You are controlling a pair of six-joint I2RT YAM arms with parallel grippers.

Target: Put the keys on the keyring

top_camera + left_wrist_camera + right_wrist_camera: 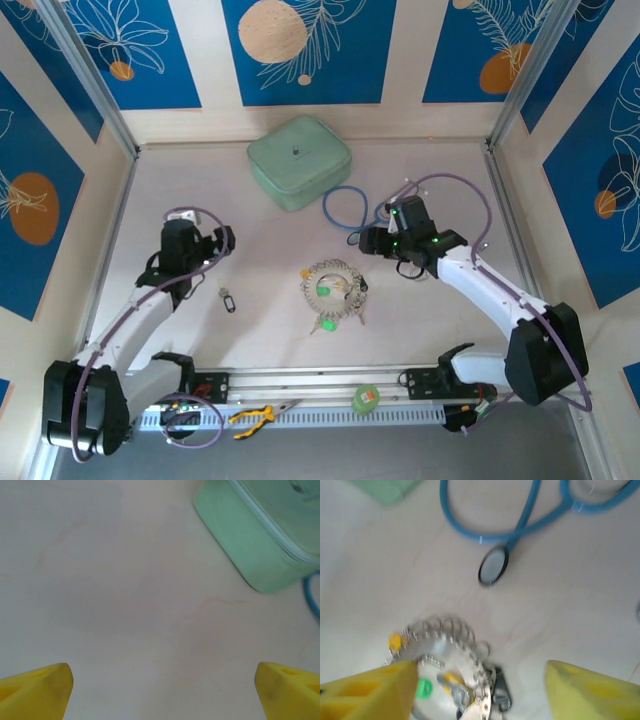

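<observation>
Centrally on the table [260, 250], the keyring [333, 285] lies flat as a pale coiled loop, with several keys [323, 291] bunched inside and against it. 1 green key [326, 325] lies just outside the ring's near edge. A black-tagged key [228, 299] lies alone, well apart to the left of the ring.

From the right wrist, the keyring [451, 630] sits between and just ahead of the right gripper [480, 672], whose 2 yellow fingers [375, 690] are spread wide and touch nothing that can be made out. Yellow, green and black key heads show at the ring, somewhat blurred. Beyond it lie the blue tube [520, 527] and a round dark-rimmed disc [493, 566] at its end.

The left gripper [162, 690] hovers over bare table with its fingers [40, 690] far apart and nothing between them. In the overhead view it [222, 243] is near the lone key, not touching it.

A green case [299, 160] rests at the far side, the blue tube [345, 208] just beside it. Yellow pliers [255, 415] and a green tape roll [365, 398] lie on the rail by the arm bases.
</observation>
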